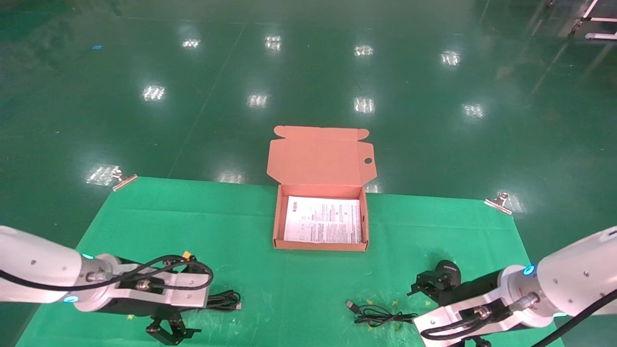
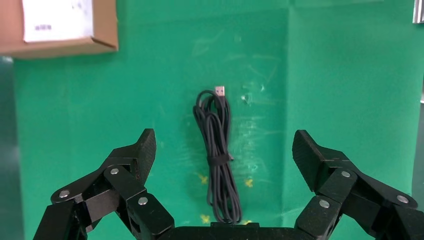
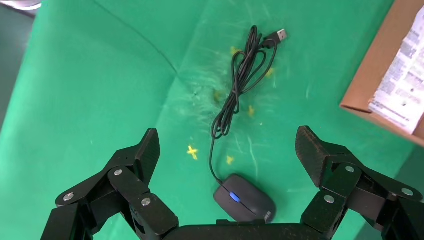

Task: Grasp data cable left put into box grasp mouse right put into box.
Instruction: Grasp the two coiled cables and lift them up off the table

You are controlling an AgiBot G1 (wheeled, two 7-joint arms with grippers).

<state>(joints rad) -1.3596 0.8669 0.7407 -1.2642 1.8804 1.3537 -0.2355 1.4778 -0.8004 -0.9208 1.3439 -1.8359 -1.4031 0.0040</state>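
Left gripper hangs open above the cable; right gripper open above the mouse.

In the head view, the left arm hides most of the cable; the right arm covers part of the mouse.

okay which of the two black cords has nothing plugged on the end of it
The data cable, a strapped bundle under the left gripper; the other cord runs into the mouse.
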